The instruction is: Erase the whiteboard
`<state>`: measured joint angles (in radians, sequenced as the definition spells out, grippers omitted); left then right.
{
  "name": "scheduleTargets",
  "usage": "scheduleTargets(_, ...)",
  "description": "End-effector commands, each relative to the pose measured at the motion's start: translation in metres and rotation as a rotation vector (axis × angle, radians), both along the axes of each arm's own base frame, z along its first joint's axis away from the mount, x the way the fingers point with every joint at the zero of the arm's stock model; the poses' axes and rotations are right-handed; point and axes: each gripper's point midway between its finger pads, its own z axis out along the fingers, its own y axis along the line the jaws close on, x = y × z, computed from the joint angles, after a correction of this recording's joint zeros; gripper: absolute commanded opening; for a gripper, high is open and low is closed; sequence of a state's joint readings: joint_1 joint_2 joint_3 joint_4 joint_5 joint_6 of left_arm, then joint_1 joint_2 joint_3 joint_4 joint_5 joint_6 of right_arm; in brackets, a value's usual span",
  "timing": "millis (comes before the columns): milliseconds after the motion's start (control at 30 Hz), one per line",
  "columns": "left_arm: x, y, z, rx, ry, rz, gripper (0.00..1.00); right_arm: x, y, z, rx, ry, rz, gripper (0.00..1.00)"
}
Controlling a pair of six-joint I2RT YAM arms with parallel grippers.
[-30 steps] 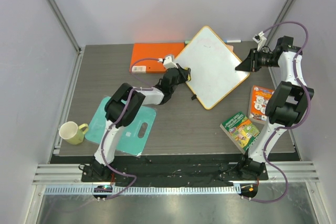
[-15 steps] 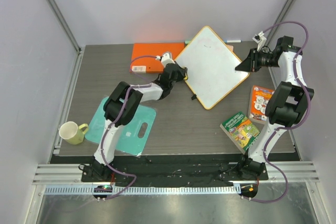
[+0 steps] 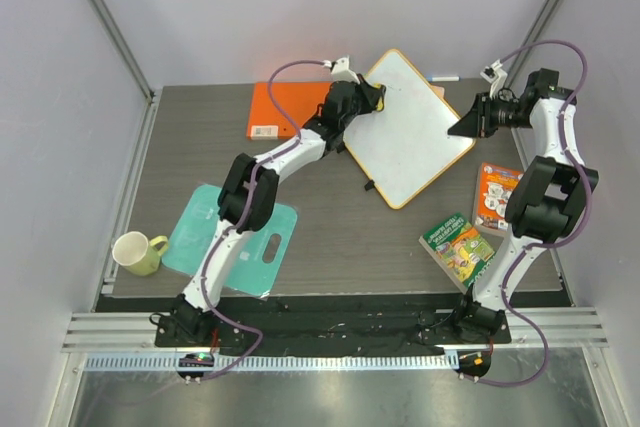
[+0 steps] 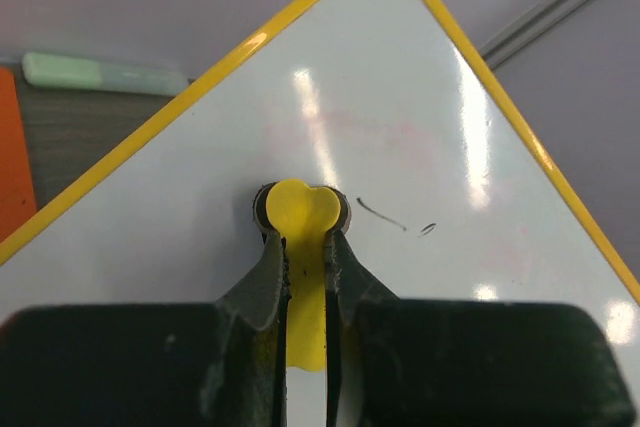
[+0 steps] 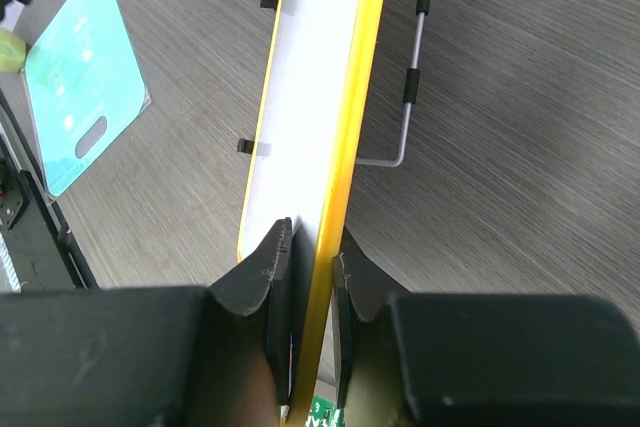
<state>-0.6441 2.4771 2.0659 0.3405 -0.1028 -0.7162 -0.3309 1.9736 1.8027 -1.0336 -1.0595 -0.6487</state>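
While R gripper (image 5: 313, 247) is clamping the whiteboard (image 3: 412, 137) by its yellow rim, L gripper (image 4: 304, 237) is pinching a small yellow piece (image 4: 300, 207) against the board's face; board is sitting diamond-wise at table's (image 3: 340, 237) far side, beside orange folder (image 3: 285, 107)

The whiteboard (image 4: 430, 117) is smooth and glossy, glare streaking its centre; its yellow rim shines too. The tabletop (image 5: 520, 97) shows matt grey wood grain. The left pincer (image 4: 305, 232) looks like matt, scuffed black plastic, and the yellow piece (image 4: 300, 209) between its fingers (image 4: 262, 282) is smooth.
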Motion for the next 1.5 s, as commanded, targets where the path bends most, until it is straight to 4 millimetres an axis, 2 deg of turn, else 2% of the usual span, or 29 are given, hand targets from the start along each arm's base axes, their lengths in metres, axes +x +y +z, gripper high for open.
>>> scheduleTargets(0, -0.008, -0.015, 0.002, 0.148, -0.041, -0.084, 0.00, -0.007, 0.011, 0.007, -0.154, -0.101, 0.101, 0.01)
scheduleTargets(133, -0.014, -0.009, 0.004, 0.225, -0.082, -0.077, 0.00, -0.014, 0.024, 0.009, -0.220, -0.105, 0.150, 0.01)
scheduleTargets(333, -0.031, -0.020, 0.012, 0.348, -0.166, -0.084, 0.00, -0.020, 0.044, 0.019, -0.293, -0.125, 0.188, 0.01)
scheduleTargets(467, -0.037, -0.029, 0.026, 0.333, -0.200, -0.087, 0.00, -0.024, 0.060, 0.026, -0.312, -0.133, 0.212, 0.01)
scheduleTargets(600, -0.044, -0.030, 0.032, 0.315, -0.223, -0.102, 0.00, -0.027, 0.063, 0.030, -0.317, -0.132, 0.218, 0.01)
scheduleTargets(700, -0.051, -0.032, 0.050, 0.277, -0.270, -0.117, 0.00, -0.029, 0.065, 0.027, -0.323, -0.125, 0.232, 0.01)
scheduleTargets(867, -0.069, -0.051, 0.070, 0.267, -0.322, -0.175, 0.00, -0.031, 0.071, 0.027, -0.323, -0.123, 0.245, 0.01)
scheduleTargets(1033, -0.081, -0.053, 0.089, 0.215, -0.354, -0.184, 0.00, -0.031, 0.073, 0.025, -0.319, -0.118, 0.250, 0.01)
scheduleTargets(1133, -0.078, -0.052, 0.096, 0.209, -0.361, -0.172, 0.00, -0.033, 0.074, 0.023, -0.318, -0.112, 0.255, 0.01)
scheduleTargets(1200, -0.074, -0.053, 0.094, 0.227, -0.353, -0.164, 0.00, -0.033, 0.074, 0.023, -0.318, -0.112, 0.255, 0.01)
scheduleTargets(1233, -0.068, -0.050, 0.081, 0.258, -0.327, -0.142, 0.00, -0.033, 0.074, 0.022, -0.316, -0.111, 0.256, 0.01)
scheduleTargets(1267, -0.064, -0.047, 0.082, 0.261, -0.326, -0.122, 0.00, -0.033, 0.074, 0.022, -0.317, -0.111, 0.257, 0.01)
scheduleTargets(1467, -0.021, -0.004, 0.050, 0.242, -0.206, 0.023, 0.00, -0.035, 0.074, 0.022, -0.319, -0.111, 0.258, 0.01)
